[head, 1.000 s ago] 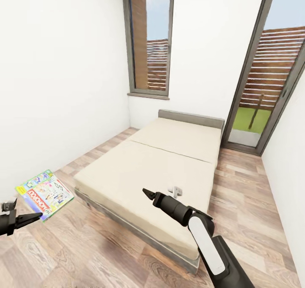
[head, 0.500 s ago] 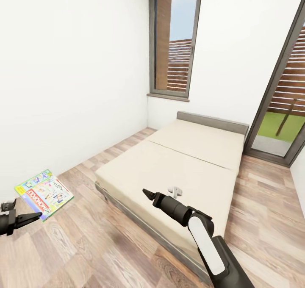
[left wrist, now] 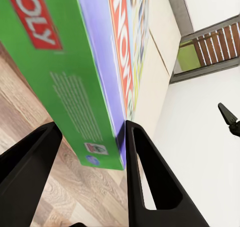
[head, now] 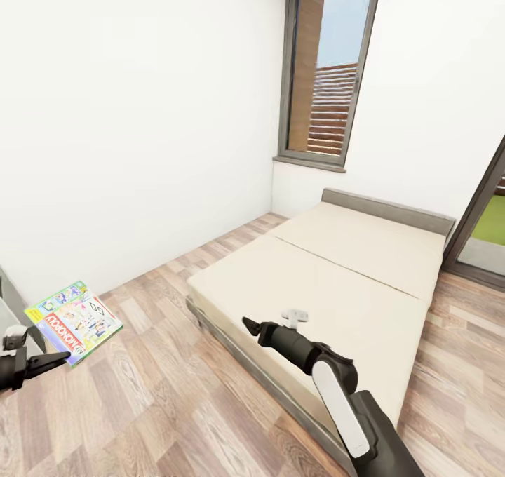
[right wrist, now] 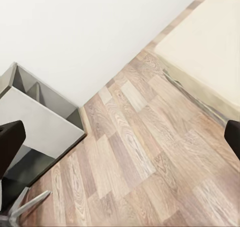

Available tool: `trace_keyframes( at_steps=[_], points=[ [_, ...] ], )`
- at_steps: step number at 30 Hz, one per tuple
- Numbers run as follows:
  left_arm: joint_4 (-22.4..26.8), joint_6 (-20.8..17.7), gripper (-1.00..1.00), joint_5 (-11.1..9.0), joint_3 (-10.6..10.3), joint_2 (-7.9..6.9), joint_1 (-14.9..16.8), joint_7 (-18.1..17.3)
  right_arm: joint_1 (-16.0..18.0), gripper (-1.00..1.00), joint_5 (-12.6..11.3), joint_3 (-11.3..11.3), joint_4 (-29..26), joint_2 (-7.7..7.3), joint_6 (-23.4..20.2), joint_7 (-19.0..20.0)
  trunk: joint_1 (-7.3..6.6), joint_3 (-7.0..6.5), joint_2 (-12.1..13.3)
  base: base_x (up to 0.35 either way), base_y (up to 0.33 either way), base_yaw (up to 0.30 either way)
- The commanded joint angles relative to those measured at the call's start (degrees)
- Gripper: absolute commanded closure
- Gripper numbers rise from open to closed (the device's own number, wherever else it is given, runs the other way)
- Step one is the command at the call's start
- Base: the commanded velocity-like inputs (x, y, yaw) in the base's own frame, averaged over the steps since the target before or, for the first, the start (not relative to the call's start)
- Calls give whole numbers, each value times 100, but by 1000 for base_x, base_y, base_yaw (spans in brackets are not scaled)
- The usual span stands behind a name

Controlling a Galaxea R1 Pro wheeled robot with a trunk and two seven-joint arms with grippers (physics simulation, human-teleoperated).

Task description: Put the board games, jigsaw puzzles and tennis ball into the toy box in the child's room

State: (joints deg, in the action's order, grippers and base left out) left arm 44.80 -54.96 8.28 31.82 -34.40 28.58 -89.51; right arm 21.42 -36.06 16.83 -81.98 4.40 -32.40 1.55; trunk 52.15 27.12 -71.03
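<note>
The whole head view is sliding: over the last second the large low bed with its beige mattress and dark grey frame (head: 330, 280) and the tall grey-framed window (head: 328, 70) have drifted toward the view's right, and the glass door has nearly gone off that edge, so the camera, not the furniture, is swinging left, away from the bed. Riding along unchanged is the left gripper (head: 38, 363), clamped on 1 flat green-edged board game box with a busy white Monopoly cover (head: 73, 320), held out flat over the wood-plank floor (head: 175, 393) at the view's lower left; the left wrist view confirms it, both black fingers (left wrist: 145, 177) pressing the box's (left wrist: 95, 72) purple-and-green edge. The right gripper (head: 250, 325) hangs forward over the foot of the bed with nothing in it, and the right wrist view shows its tips set wide apart (floor between them). New this instant: a grey edge of furniture (head: 12, 296) creeps in at the head view's left, and the right wrist view catches a pale grey-white top with dark grey sides (right wrist: 40, 122) against the wall. My read: the carry leg toward the table is under way, with this game not yet in the toy box.
</note>
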Motion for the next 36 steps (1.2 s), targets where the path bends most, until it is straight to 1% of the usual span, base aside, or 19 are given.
trace_keyframes(
  at_steps=[1,4,7,10,13,15,18,20,24,29,36],
  points=[
    [3,-59,100,60,14,3,7,-49,2,-100,15,-14,-2,-9,-25,7,-23,-12,38,0,0,96],
    [3,-59,100,60,12,3,7,-49,2,-100,25,-73,31,-47,-25,41,-88,-66,158,0,0,42],
    [3,-59,100,64,11,3,7,-49,2,-100,28,-115,0,-152,-16,59,-154,-120,278,0,0,11],
    [3,-59,100,64,9,3,7,-49,2,-100,35,-117,-11,-189,6,43,-220,-174,399,0,0,3],
    [3,-59,100,67,8,3,7,-49,2,-100,74,-60,-14,-183,144,8,-286,-228,519,0,0,0],
    [3,-59,100,68,8,7,7,-49,2,-100,210,-47,-17,-160,187,0,-330,-269,599,-23,0,52],
    [3,-59,100,70,7,17,7,-49,2,-100,484,-41,-15,-125,208,-4,-396,-342,720,-201,0,134],
    [3,-59,100,69,3,19,7,-49,2,-100,584,-40,-14,-109,213,-5,-440,-393,800,-180,0,174],
    [3,-59,100,69,0,29,7,-49,2,-100,642,-39,1,-100,214,-12,-528,-495,960,-69,0,192],
    [3,-59,100,86,-1,52,7,-49,2,-100,660,-34,14,-92,208,-14,-638,-620,1161,-12,0,208],
    [-3,-80,100,112,-3,56,7,-49,2,-100,670,145,35,-88,207,-21,-791,-794,1442,-1,0,215]
  ],
)
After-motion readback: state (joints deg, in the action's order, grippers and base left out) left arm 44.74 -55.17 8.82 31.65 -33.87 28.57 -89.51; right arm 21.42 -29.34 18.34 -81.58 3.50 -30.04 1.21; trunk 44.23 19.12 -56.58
